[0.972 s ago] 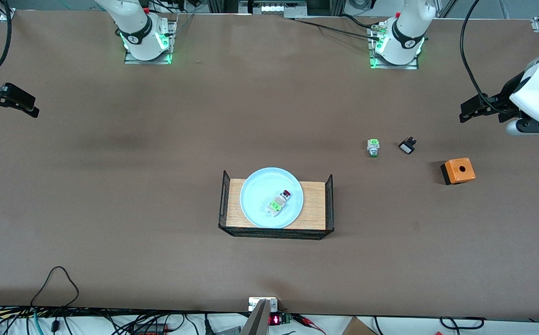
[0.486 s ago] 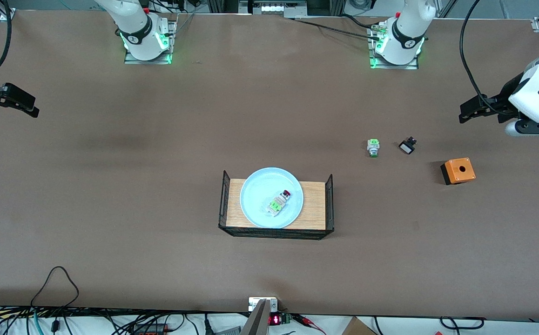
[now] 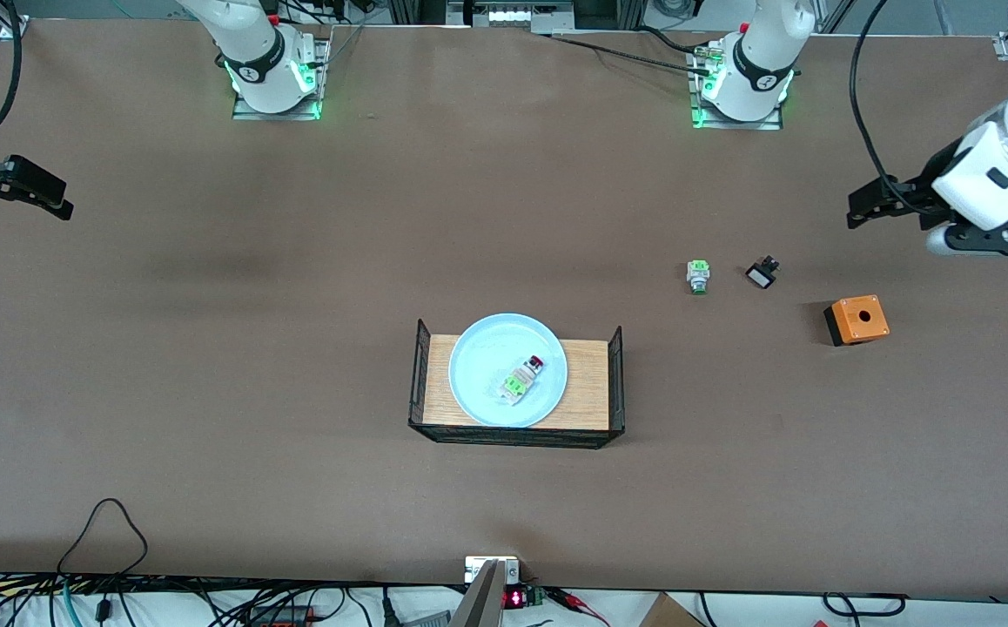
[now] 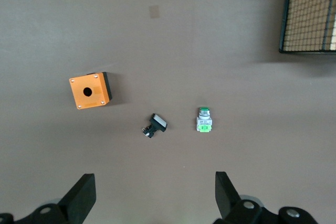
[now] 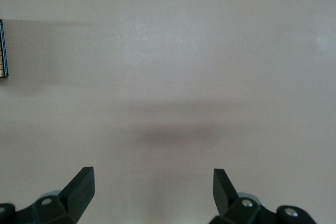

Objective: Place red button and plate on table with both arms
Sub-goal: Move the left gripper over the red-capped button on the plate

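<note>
The red button (image 3: 525, 375) lies in the plate (image 3: 480, 366), which sits on a small wooden shelf (image 3: 589, 383) (black wire ends) at lower centre of the front view. Left gripper (image 3: 861, 205) hangs at the right edge, fingers spread wide and empty. Right gripper (image 3: 51, 198) waits at the left edge, equally wide.

Left tool (image 3: 861, 209) slightly farther over the table (image 3: 295, 348).

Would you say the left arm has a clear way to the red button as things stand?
Probably yes: the red button lies uncovered on the plate on the shelf, open from above. The left gripper is open, empty, over bare table.
</note>
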Robot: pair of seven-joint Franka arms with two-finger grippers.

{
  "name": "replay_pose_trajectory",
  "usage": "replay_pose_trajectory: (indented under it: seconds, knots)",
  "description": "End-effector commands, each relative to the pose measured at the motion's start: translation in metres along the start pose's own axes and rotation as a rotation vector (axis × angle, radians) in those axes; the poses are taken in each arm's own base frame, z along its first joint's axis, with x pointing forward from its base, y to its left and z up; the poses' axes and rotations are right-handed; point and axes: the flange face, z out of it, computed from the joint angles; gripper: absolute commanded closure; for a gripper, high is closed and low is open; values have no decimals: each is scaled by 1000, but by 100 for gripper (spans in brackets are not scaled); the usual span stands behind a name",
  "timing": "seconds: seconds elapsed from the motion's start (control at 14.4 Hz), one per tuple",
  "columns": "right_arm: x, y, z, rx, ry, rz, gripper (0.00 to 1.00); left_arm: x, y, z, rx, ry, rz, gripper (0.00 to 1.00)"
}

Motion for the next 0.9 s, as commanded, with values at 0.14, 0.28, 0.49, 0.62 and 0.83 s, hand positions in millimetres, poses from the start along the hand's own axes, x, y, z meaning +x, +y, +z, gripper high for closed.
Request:
replay_pose_trajectory:
  seconds: [0.14,0.28,0.49,0.62,0.83]
  knots:
    - [-2,-1,-7,0,2,-11,0,-4,56,-2,-73,-49,93,0]
    - [-2,-1,-7,0,2,-11,0,-4,88,6,-95,-67,143,0]
    - [-2,-1,-7,0,1,-13,0,22,125,6,-100,-49,224,0]
    - [-2,-1,-7,0,1,-11,0,19,163,-11,-120,-9,294,0]
    - [-2,0,-7,0,2,-10,0,34,215,-14,-166,149,368,0]
